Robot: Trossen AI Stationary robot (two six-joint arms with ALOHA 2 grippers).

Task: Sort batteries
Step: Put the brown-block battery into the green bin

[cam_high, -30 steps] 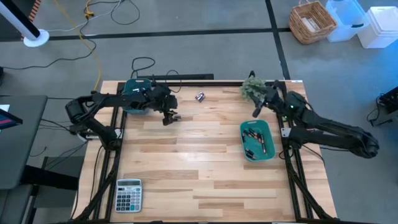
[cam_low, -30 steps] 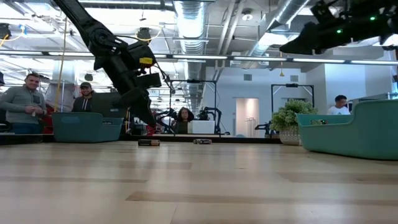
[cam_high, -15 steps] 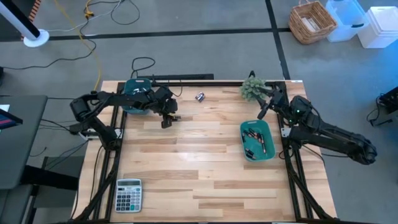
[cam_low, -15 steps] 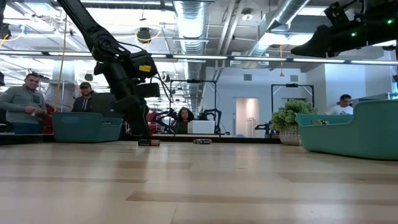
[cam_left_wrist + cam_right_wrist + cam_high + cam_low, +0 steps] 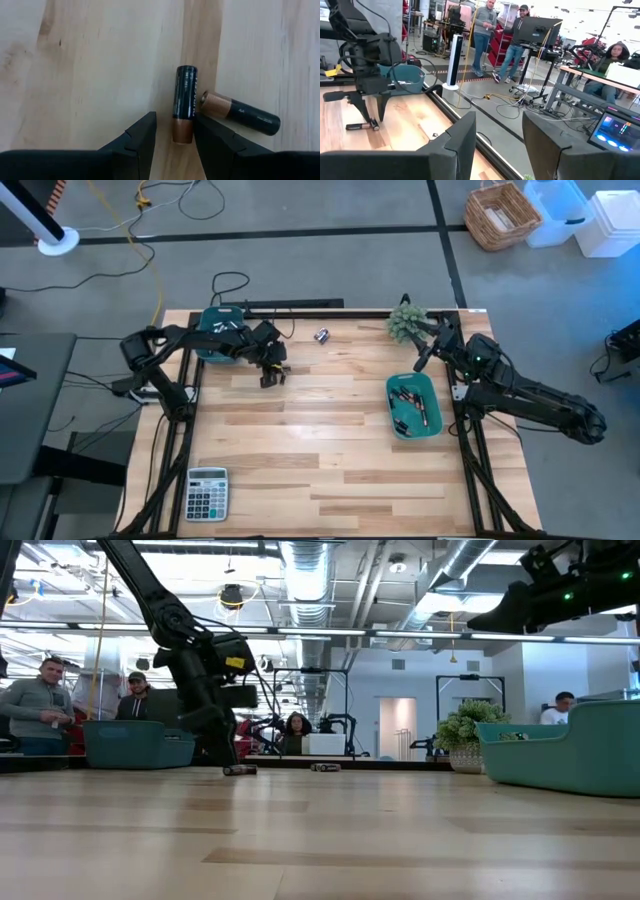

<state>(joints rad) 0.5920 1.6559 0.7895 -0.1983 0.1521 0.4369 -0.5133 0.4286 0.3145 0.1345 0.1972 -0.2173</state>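
**Two more batteries to pick up on my left side**

While my left claw (image 5: 172, 131) hangs low over the pale wooden counter (image 5: 320, 440), its two dark fingers stand apart with nothing gripped between them yet. Right past the fingertips lies a small black battery with a copper end (image 5: 184, 104). Its copper end sits in the gap between my fingers, so I think I am lined up to grab it. A second black and copper battery (image 5: 240, 113) lies just beside it, tilted, with its copper end almost touching the first one.

My right claw (image 5: 412, 361) is up in the air near the small green plant (image 5: 405, 321), above the far end of the teal tray on the right (image 5: 433, 428). Its fingers are apart and hold nothing.

That right tray already has many batteries (image 5: 411, 404) in it, so much of the sorting looks done. A teal bin on the left (image 5: 209, 350) sits at the counter's far edge, and I can see some small things inside it. One more small battery (image 5: 321, 335) lies alone near the far edge of the counter. A grey calculator with white keys (image 5: 207, 492) rests at the near left corner.

So I judge that only these few loose batteries are left to sort.
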